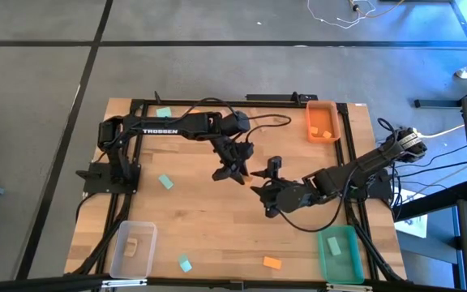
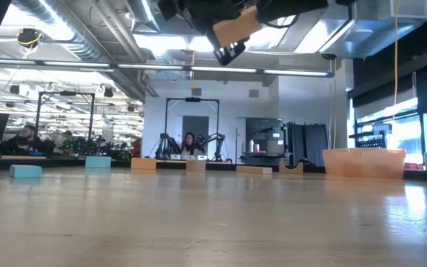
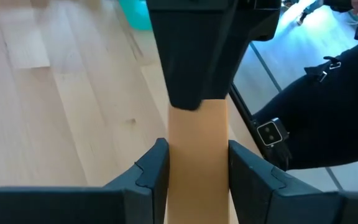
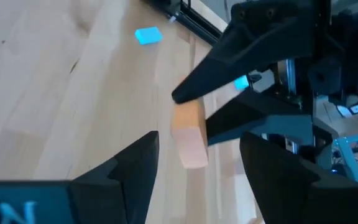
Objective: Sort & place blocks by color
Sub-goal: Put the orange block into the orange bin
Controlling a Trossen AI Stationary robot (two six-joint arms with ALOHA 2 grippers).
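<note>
Pinched between two dark fingers (image 3: 157,171) in the left wrist view: an orange block (image 3: 197,162), held above the tabletop.

Left gripper (image 1: 232,169) over mid-table, clamped on that block. Right gripper (image 1: 270,185) just beside it, jaws spread wide, empty, facing the held block (looks like a hand-over, though I can't be sure).

Elsewhere:
- orange bin (image 1: 323,122), far right corner, orange blocks inside
- green bin (image 1: 340,253), near right corner
- clear bin (image 1: 133,248), near left corner, one pale block inside
- teal blocks loose on the table (image 1: 217,235), one at (image 1: 165,182); orange block (image 1: 272,262) near the front edge

Judgement: orange belongs in the orange bin, on the right arm's own side. If handing over, the right fingers should close on the exposed end before the left lets go, with both wrists steady. Otherwise, carry the block level and release low inside the bin walls.
</note>
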